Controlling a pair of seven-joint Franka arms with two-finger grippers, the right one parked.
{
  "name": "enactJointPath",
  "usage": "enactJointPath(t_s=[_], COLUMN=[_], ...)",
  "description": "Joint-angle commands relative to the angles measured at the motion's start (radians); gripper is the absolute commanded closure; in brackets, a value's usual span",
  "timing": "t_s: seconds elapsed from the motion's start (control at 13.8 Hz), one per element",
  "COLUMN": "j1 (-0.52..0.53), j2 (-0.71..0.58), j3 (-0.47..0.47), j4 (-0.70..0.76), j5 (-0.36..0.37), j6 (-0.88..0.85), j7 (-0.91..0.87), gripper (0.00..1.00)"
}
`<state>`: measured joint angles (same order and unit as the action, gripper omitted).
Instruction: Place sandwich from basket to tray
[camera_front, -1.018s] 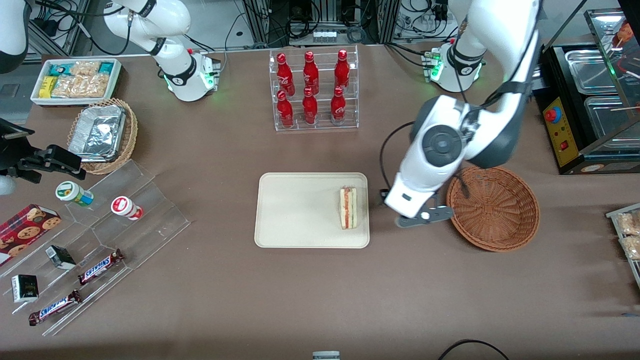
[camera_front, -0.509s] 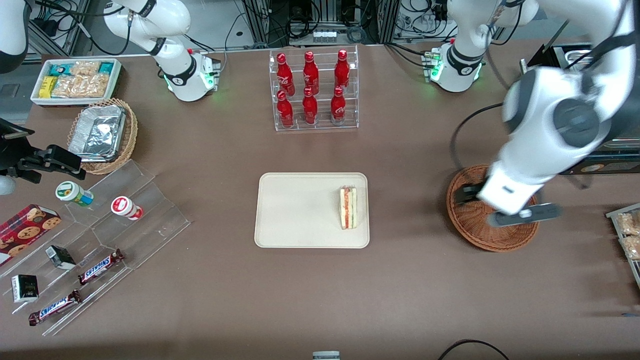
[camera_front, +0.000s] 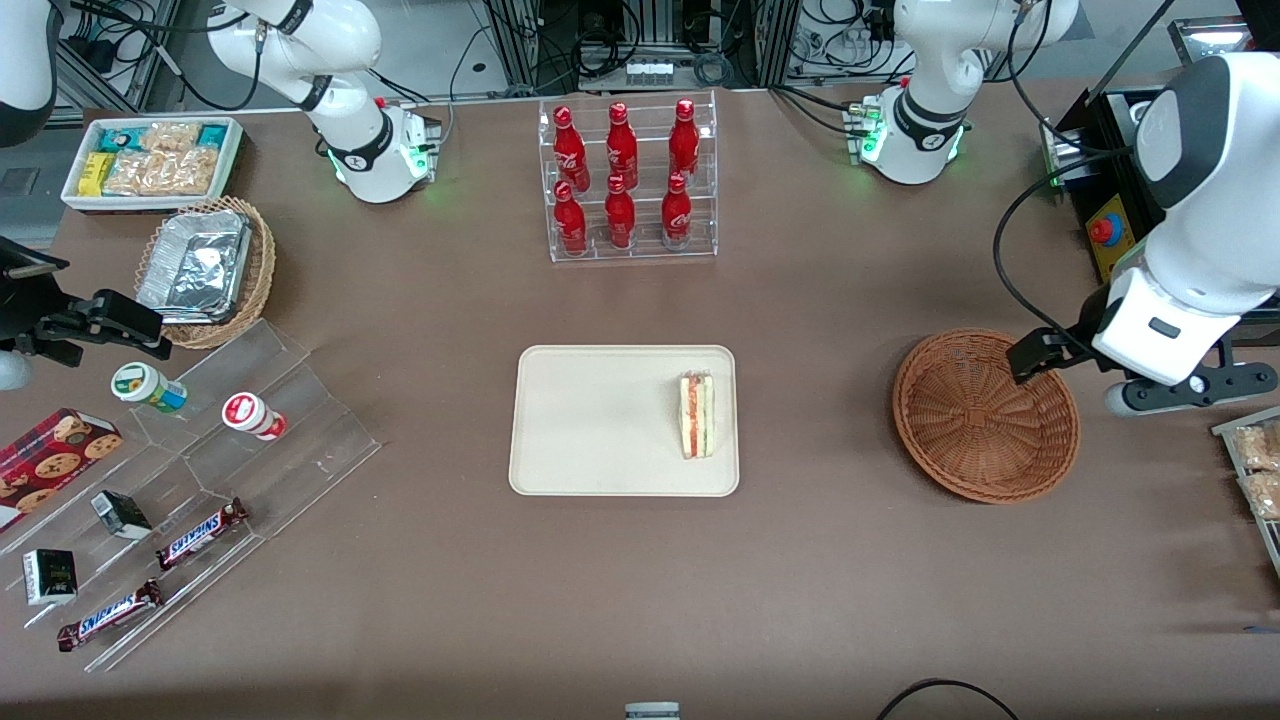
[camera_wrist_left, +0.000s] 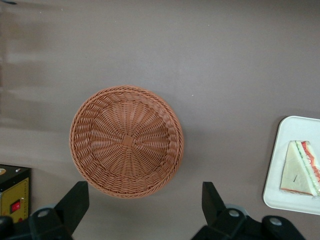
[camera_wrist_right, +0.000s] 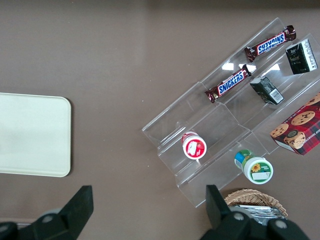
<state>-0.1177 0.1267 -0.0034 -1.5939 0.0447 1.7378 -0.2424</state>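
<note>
The sandwich (camera_front: 697, 415) lies on the cream tray (camera_front: 600, 420), close to the tray's short rim nearest the basket. The reddish-brown wicker basket (camera_front: 985, 415) holds nothing. My left gripper (camera_front: 1170, 385) hangs high above the table beside the basket, toward the working arm's end. In the left wrist view its two black fingers (camera_wrist_left: 75, 200) stand wide apart with only bare table between them, so the gripper (camera_wrist_left: 144, 202) is open. That view also looks down into the basket (camera_wrist_left: 126, 141) and catches the sandwich (camera_wrist_left: 300, 167) on a corner of the tray (camera_wrist_left: 295, 127).
A clear rack of red bottles (camera_front: 627, 180) stands farther from the camera than the tray. A black machine (camera_front: 1150, 220) and a snack tray (camera_front: 1255, 470) sit at the working arm's end. A stepped acrylic stand (camera_front: 200, 470), a foil-lined wicker basket (camera_front: 205, 268) and a white bin (camera_front: 150, 160) are at the parked arm's end.
My left arm swung away from the tray's edge, passed over the basket and now sits past it toward the working arm's end. The sandwich stayed on the tray.
</note>
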Motion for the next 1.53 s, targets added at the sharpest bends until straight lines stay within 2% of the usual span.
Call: enactJointPath(t_s=[0.0, 0.29, 0.8, 1.02, 1.45], j1=[0.056, 0.066, 0.073, 0.09, 0.089], j2=[-0.016, -0.047, -0.087, -0.124, -0.148], j3=[-0.015, -0.016, -0.017, 0.005, 0.002], j4=[-0.011, -0.008, 0.048, 0.037, 0.012], j5=[-0.002, 0.0, -0.011, -0.046, -0.037], j6=[-0.001, -0.026, -0.225, -0.231, -0.233], j7=[0.058, 0.097, 0.132, 0.133, 0.158], gripper=[0.0, 0.0, 0.0, 0.0, 0.0])
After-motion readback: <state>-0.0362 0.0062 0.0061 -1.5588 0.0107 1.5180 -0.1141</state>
